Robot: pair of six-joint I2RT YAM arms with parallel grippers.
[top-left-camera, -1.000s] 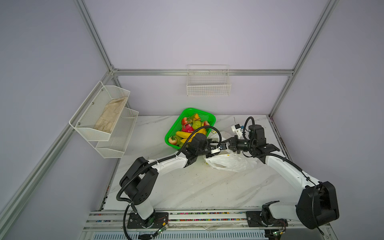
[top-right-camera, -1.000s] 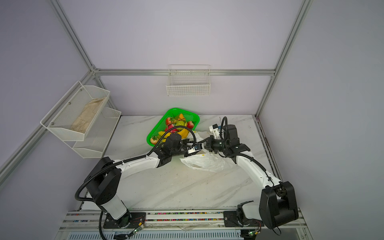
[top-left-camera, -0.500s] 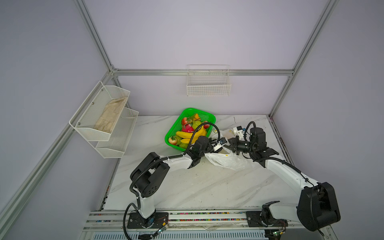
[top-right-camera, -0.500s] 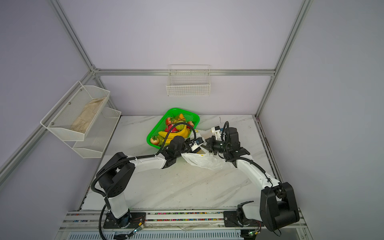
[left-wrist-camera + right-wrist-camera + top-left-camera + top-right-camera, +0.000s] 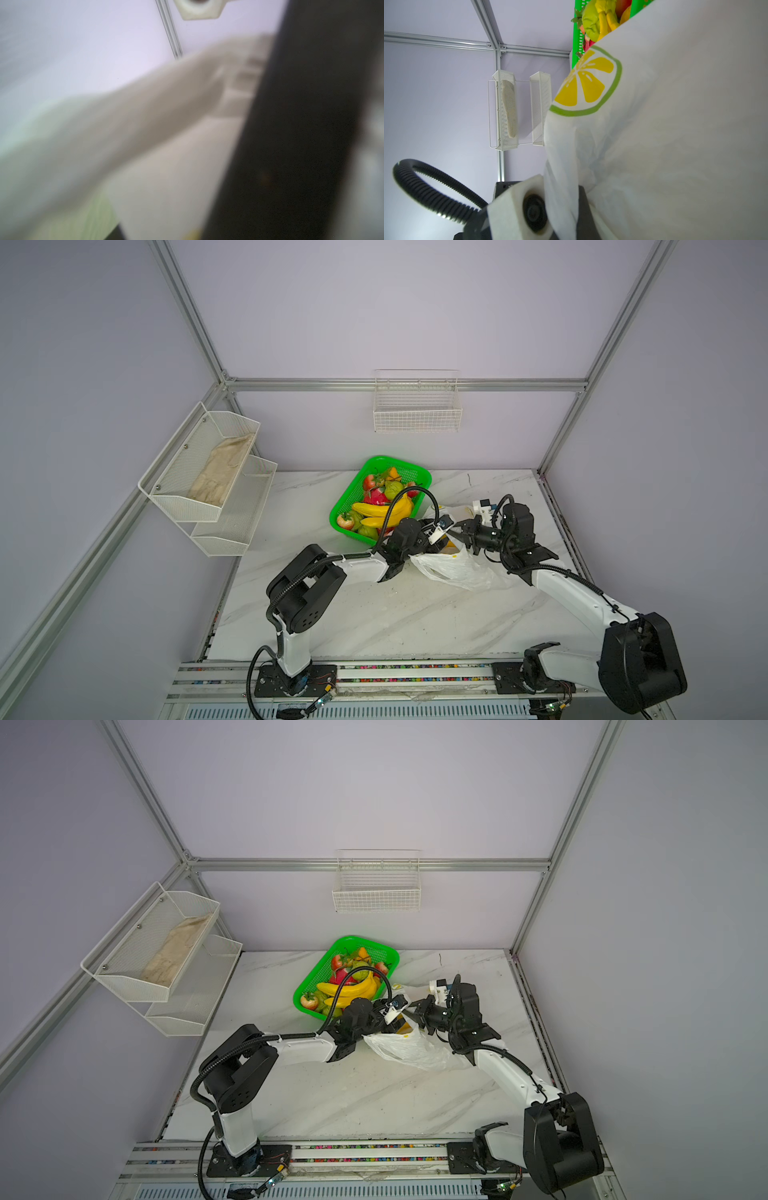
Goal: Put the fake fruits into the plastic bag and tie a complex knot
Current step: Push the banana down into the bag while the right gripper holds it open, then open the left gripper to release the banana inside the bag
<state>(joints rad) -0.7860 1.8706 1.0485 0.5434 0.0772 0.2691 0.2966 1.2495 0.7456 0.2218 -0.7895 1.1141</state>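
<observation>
Now, left fingers (image 5: 441,542) at the mouth of the bag (image 5: 453,570) on the counter (image 5: 374,614).
Right fingers (image 5: 460,534), pressed together, pinch the bag's rim at their 3 o'clock; left spread unclear. Fruits (image 5: 382,510) lie in the basket (image 5: 353,497) at 11 o'clock, nearer the left arm (image 5: 357,568).

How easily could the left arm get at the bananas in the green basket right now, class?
Probably yes: the bananas lie uncovered atop the green basket, close beside the left gripper; only its own cable arches over them.
</observation>
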